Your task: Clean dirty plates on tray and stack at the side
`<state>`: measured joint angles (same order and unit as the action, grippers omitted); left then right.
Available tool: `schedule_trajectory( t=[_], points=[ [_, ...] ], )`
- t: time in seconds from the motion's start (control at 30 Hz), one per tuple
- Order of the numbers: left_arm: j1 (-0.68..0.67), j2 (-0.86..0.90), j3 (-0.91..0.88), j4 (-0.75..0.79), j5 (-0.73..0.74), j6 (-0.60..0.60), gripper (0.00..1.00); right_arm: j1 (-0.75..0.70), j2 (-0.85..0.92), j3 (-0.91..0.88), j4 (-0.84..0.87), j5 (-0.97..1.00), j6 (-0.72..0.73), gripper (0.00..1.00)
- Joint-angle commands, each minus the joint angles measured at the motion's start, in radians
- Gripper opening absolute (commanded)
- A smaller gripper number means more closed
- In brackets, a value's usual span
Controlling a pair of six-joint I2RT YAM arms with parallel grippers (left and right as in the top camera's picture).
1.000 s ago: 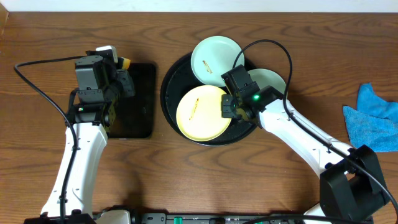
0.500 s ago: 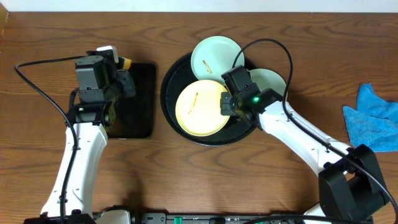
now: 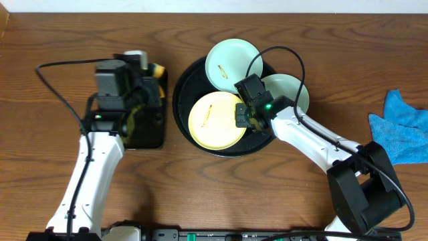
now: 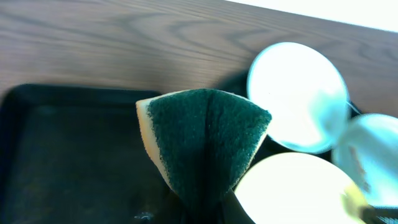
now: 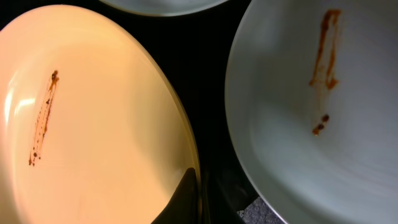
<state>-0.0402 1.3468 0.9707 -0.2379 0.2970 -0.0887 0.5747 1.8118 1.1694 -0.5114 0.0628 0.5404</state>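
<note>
The round black tray (image 3: 183,107) holds three plates. The yellow plate (image 3: 215,120) with a brown smear lies at the front left; it also shows in the right wrist view (image 5: 93,124). One mint-blue plate (image 3: 231,61) leans on the far rim, another (image 3: 289,90) sits at the right, smeared (image 5: 323,50). My right gripper (image 3: 242,115) is shut on the yellow plate's right edge (image 5: 193,180). My left gripper (image 3: 146,94) is shut on a green and yellow sponge (image 4: 205,140) above the rectangular tray, left of the round tray.
A small rectangular black tray (image 3: 152,127) lies left of the round tray. A blue cloth (image 3: 404,127) lies at the table's right edge. Cables loop over both arms.
My left arm has moved right with the sponge, closer to the round tray. The right gripper has moved slightly down at the yellow plate.
</note>
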Motion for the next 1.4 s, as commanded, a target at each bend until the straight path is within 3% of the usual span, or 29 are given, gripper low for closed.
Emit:
schedule_trajectory(
  t=[0.0,0.53,1.37],
  points=[
    [-0.063,0.008,-0.004,0.004,0.032,0.002,0.08,-0.024,0.000,0.000,-0.008,-0.042,-0.010,0.01],
    [-0.281,0.207,-0.004,0.019,0.032,0.002,0.08,-0.108,0.000,0.000,-0.035,-0.057,-0.011,0.01],
    [-0.378,0.405,-0.004,0.091,0.032,0.003,0.08,-0.108,0.000,-0.001,-0.046,-0.056,-0.022,0.01]
  ],
)
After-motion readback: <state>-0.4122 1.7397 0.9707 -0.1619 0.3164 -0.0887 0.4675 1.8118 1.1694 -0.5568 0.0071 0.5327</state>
